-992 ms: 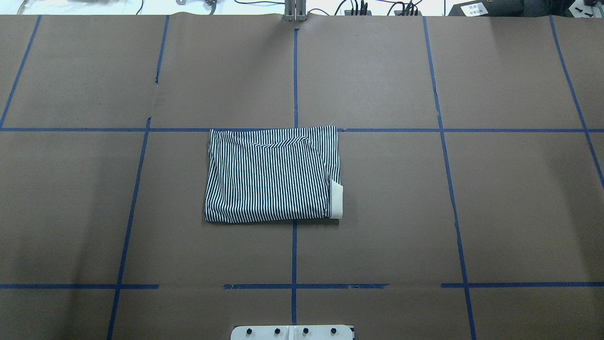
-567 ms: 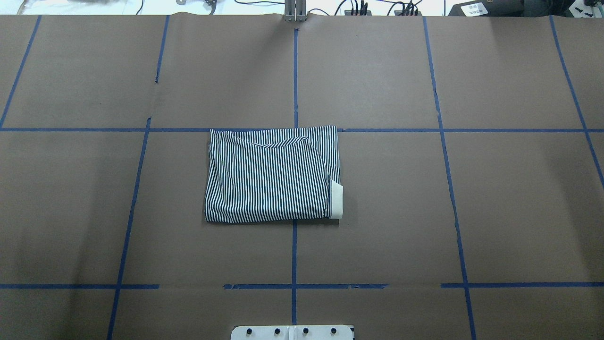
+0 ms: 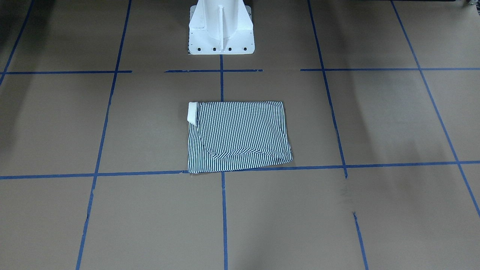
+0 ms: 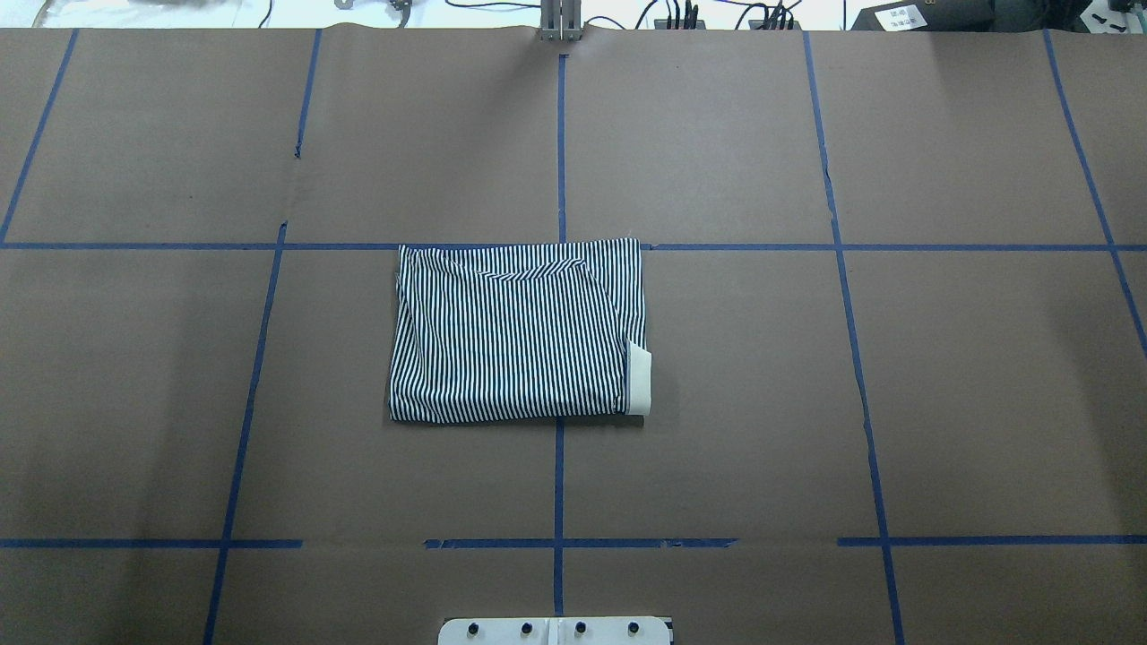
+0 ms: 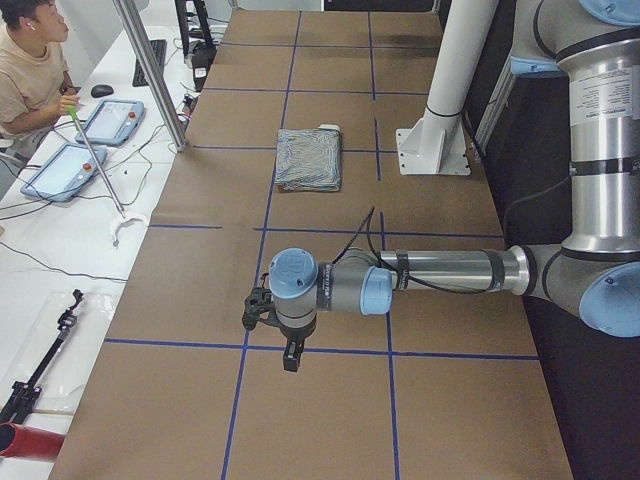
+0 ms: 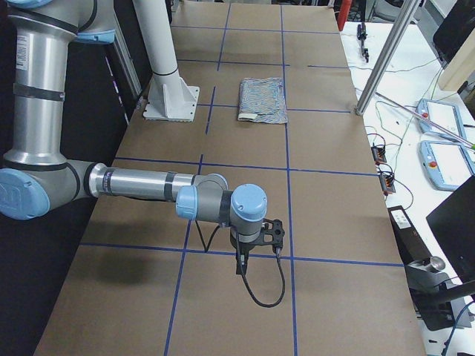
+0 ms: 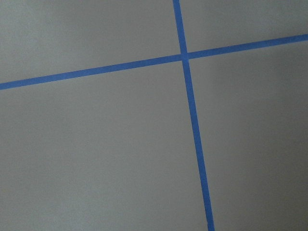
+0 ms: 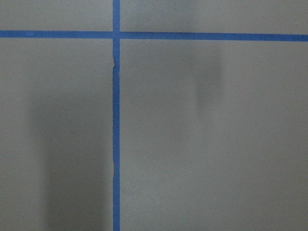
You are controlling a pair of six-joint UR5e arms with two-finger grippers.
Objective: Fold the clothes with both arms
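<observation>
- Polo shirt: folded into a compact rectangle and lying flat at the middle of the table. It straddles the central blue tape line. Its far edge runs along the cross tape line.
- Stripes: thin, navy and white, running toward and away from the robot. Near the far edge a folded-over layer shows a slanted chevron of stripes.
- Collar: plain cream, sticking out at the shirt's corner nearest the white pedestal base, on the robot's right. In the front-facing view it is at the shirt's upper left.
- Left arm: stretched over the table toward its left end, well apart from the shirt.
- Left gripper: black and well above the paper. It shows only in the side view, so whether the claw is spread or pressed together cannot be told.
- Right arm: mirrored pose toward the right end, also well apart from the shirt, with a black cable looping beneath the wrist.
- Right gripper: claw state likewise cannot be told.
- Both wrist cameras show only brown paper and crossing blue tape.
- Writing: a white label on a dark box past the far edge carries print too small to read.
- A person sits at the side bench, near two blue-framed tablets.
</observation>
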